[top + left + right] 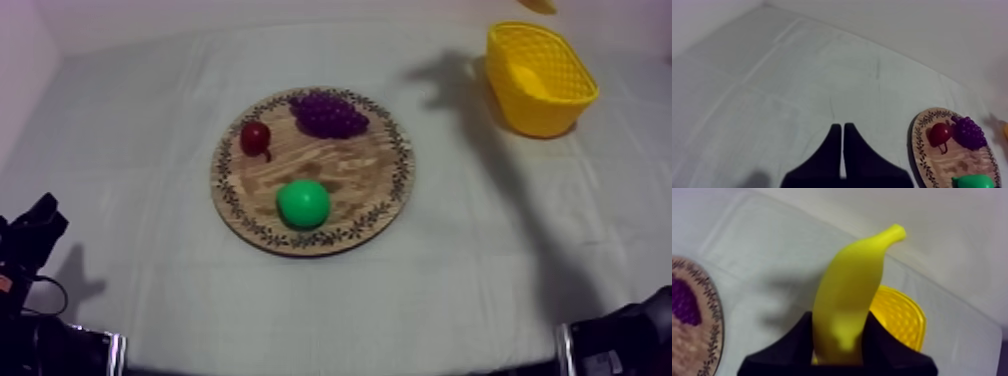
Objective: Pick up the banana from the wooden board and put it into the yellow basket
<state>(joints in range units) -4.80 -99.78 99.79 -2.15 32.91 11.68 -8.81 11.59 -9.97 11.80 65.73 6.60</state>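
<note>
The right end effector [839, 325] is clamped on the banana [852, 278], held upright near the yellow basket [899, 313]. This looks like the carry step. Next it needs centring over the basket, then release. The left end effector [841, 130], fingers together, hangs over the desk [797, 75].

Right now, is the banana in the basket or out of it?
Out. The right gripper is shut on the banana, holding it up with the basket beyond it. Seen from above, the basket looks empty.

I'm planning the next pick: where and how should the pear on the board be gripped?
Probably across the pear at its round middle, from above: it sits apart from the grapes and small red fruit, leaving room for fingers either side.
</note>
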